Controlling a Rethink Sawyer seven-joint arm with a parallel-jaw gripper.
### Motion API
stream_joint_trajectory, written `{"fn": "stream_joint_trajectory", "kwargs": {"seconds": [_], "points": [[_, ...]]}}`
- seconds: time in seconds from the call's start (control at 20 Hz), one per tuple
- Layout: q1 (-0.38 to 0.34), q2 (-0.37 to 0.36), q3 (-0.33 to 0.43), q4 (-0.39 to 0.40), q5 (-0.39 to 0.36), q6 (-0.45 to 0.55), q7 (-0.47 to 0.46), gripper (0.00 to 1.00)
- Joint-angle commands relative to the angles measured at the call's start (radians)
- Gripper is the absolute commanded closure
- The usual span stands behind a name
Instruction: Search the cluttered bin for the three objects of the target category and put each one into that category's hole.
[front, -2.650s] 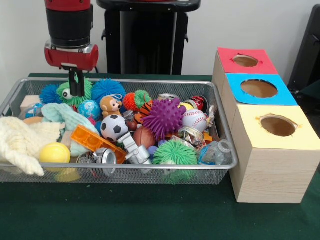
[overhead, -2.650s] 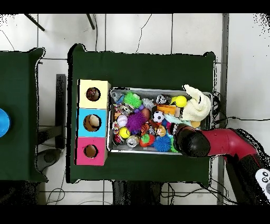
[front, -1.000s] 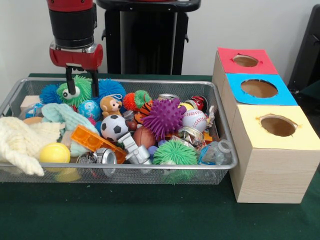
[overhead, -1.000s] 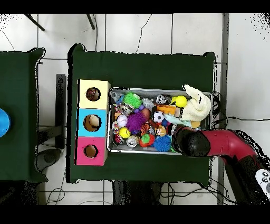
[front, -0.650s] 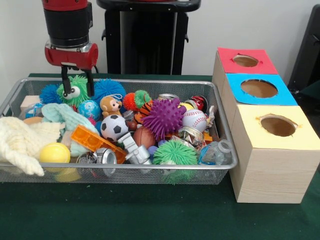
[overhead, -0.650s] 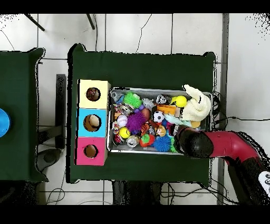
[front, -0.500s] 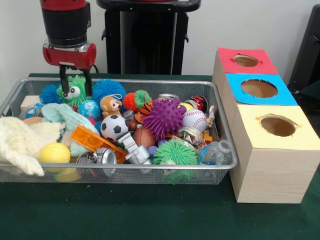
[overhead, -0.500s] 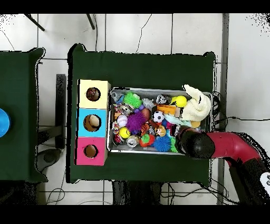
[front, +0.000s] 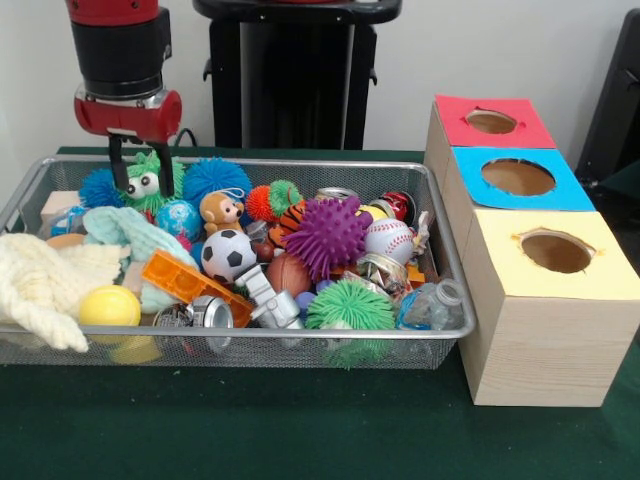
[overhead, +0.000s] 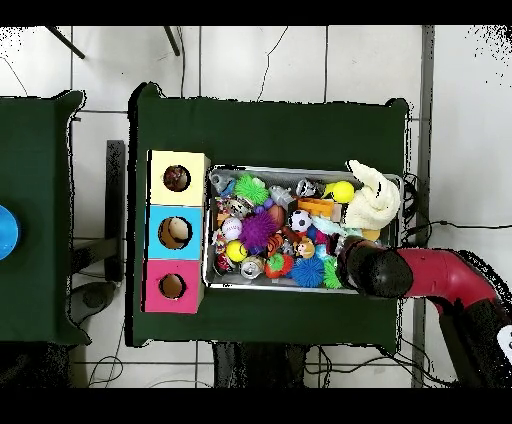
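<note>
My gripper (front: 140, 172) hangs open at the far left corner of the wire bin (front: 250, 335). Its two fingers (front: 165, 178) stand on either side of a green fuzzy toy with a big eye (front: 145, 186), and I cannot tell whether they touch it. A blue fuzzy ball (front: 215, 175) lies just right of it. The bin also holds a soccer ball (front: 228, 255), a purple spiky ball (front: 325, 235), a baseball (front: 390, 240) and a yellow ball (front: 110, 305). In the overhead view the arm's wrist (overhead: 368, 270) covers the gripper at the bin's (overhead: 300, 170) corner.
Three wooden boxes with holes stand right of the bin: red top (front: 455, 112), blue top (front: 570, 195), yellow top (front: 500, 250). A cream cloth (front: 40, 280) hangs over the bin's left front. A monkey toy (front: 220, 212), an orange block (front: 190, 285) and a can (front: 210, 312) lie amid the clutter.
The gripper went from shut to open, then slid left along the bin's far edge. Its fingers now straddle the green fuzzy toy, which barely shifted.
</note>
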Motion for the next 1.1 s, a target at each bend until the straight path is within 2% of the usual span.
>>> {"fn": "stream_joint_trajectory", "kwargs": {"seconds": [0.05,0.3,0.65,0.85,1.1], "points": [[0.044,0.118,-0.008,-0.111,-0.089,0.027,-0.152,0.0],[0.08,0.142,-0.042,-0.135,-0.112,0.007,-0.115,0.0],[0.079,0.163,-0.03,-0.179,-0.049,0.096,-0.126,0.0],[0.066,0.138,-0.01,-0.198,-0.011,0.173,-0.18,0.0],[0.046,0.11,0.006,-0.201,0.01,0.204,-0.205,0.0]]}}
